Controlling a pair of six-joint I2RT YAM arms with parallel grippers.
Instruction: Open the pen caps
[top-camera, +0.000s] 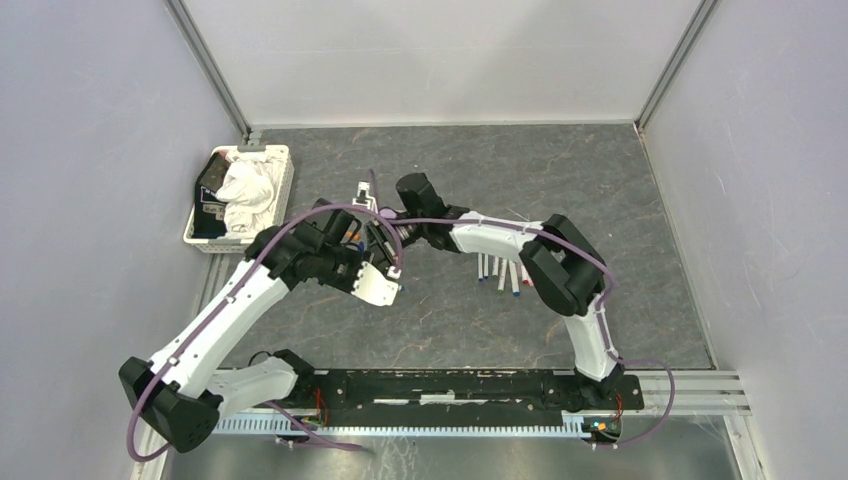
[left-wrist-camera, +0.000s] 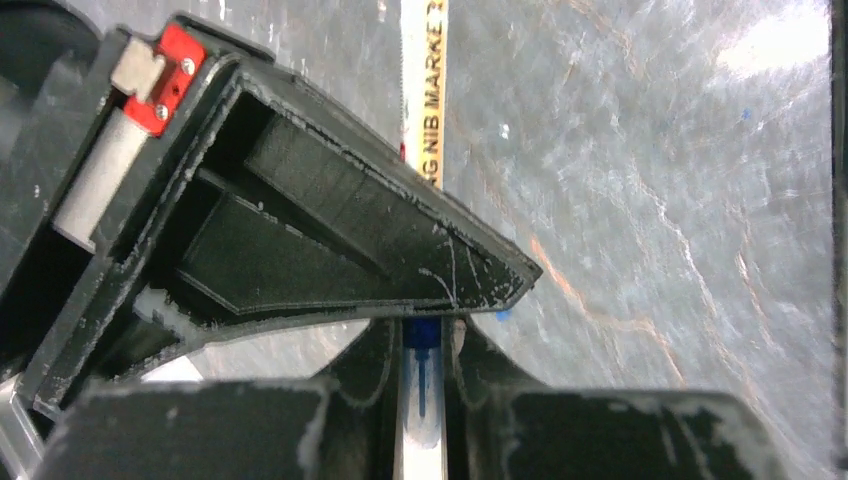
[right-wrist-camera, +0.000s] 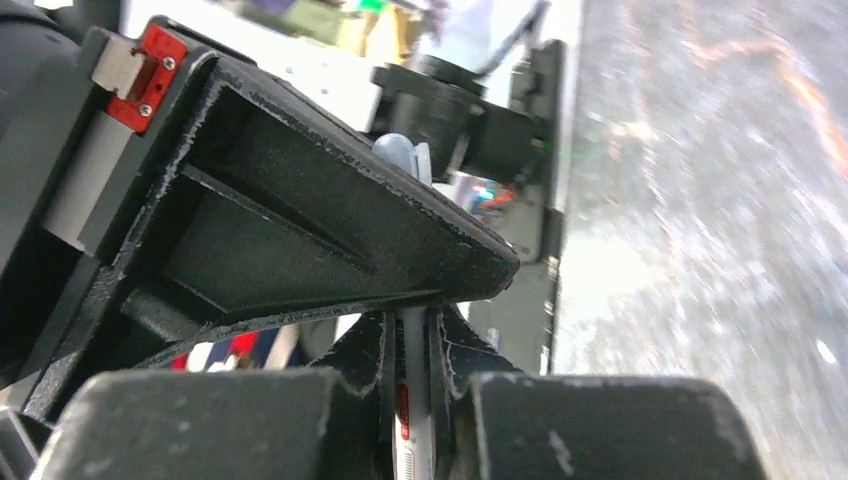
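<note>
Between the fingers of the left tool (left-wrist-camera: 437, 318) a white marker barrel (left-wrist-camera: 421, 420) sits clamped, its blue end (left-wrist-camera: 422, 335) just inside the grip. The view there is too cramped to tell whether that blue piece is a cap or the barrel's own tip. Beyond this tool's upper finger (left-wrist-camera: 350, 230) the same marker (left-wrist-camera: 424, 90) sticks out above the grey counter (left-wrist-camera: 650, 200), its printed lettering partly cut off by the finger.

The right tool (right-wrist-camera: 418, 312) is likewise closed on a slim white barrel (right-wrist-camera: 412, 440) bearing a red mark, most of it hidden in the grip. Above its upper finger a pale rounded tip (right-wrist-camera: 398, 152) peeks out, and everything behind it is blurred.

From overhead, both tools meet nose to nose, and the arms cover whatever lies between them. Just beside the left tool are a few coloured specks that may be pen caps (top-camera: 351, 236), too small to be sure of. Behind the right tool, under its forearm, a row of white markers (top-camera: 500, 272) lies partly hidden. Well off to the left tool's outer side, a white basket (top-camera: 255, 150) holds a crumpled cloth (top-camera: 245, 192).
</note>
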